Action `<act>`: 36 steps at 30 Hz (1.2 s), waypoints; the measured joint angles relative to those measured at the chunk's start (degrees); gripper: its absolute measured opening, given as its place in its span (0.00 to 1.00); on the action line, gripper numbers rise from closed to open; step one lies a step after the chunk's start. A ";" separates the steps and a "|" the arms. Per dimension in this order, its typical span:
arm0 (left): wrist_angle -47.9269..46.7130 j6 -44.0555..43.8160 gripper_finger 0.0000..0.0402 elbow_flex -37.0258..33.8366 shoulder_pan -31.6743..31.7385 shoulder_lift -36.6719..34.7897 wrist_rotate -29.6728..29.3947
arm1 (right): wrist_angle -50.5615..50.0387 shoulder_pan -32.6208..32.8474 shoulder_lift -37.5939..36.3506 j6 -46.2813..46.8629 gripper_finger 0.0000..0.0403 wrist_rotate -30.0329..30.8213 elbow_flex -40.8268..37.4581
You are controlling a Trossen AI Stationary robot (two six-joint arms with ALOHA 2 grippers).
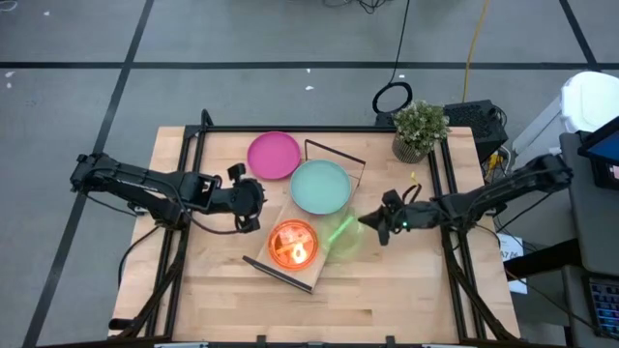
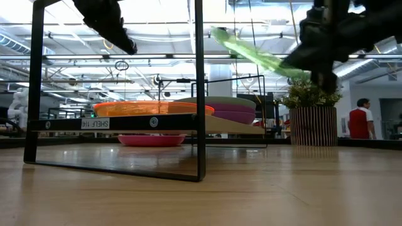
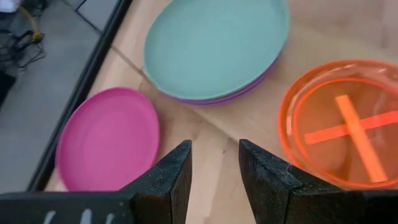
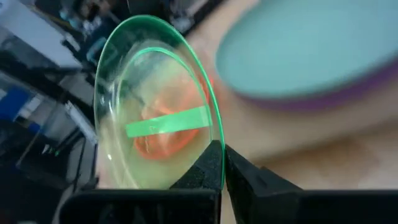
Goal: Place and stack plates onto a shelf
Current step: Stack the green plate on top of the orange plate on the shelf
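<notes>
- From above, your shelf (image 1: 311,215) carries two stacks — mint plate (image 1: 320,186), orange plate (image 1: 292,243); one magenta plate (image 1: 274,155) lies beside it.
- Left wrist: left gripper (image 3: 214,163) gapes, empty.
- Right wrist: right gripper (image 4: 224,163) pinches the lime plate (image 4: 155,127) aloft.

You are working in a robotics lab or test hall, not a home. Your wooden table (image 1: 222,300) stands on a grey concrete floor (image 1: 77,39) marked with dark tape lines, and a black metal frame (image 1: 319,129) runs round the tabletop. Cables (image 1: 401,48) trail across the floor behind it, with a box of electronics (image 1: 479,121) at the table's corner. Looking level across the table, you see a wide open hall with a high ceiling of bright strip lights (image 2: 157,12) and exposed beams. A person in a red top (image 2: 360,120) stands far back. A potted plant (image 2: 311,113) sits on the table edge.
</notes>
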 joint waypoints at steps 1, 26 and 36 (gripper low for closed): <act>-0.33 -0.02 0.34 0.00 0.00 0.00 -0.52 | 2.18 -0.42 0.91 -1.22 0.00 0.31 0.00; -3.30 -3.51 0.34 0.00 -0.33 0.00 -1.68 | 23.25 -4.25 35.03 -14.70 0.00 0.48 17.44; -3.23 -3.52 0.34 0.00 -0.48 0.00 -1.67 | 26.46 -4.23 39.37 -14.08 0.00 0.18 17.80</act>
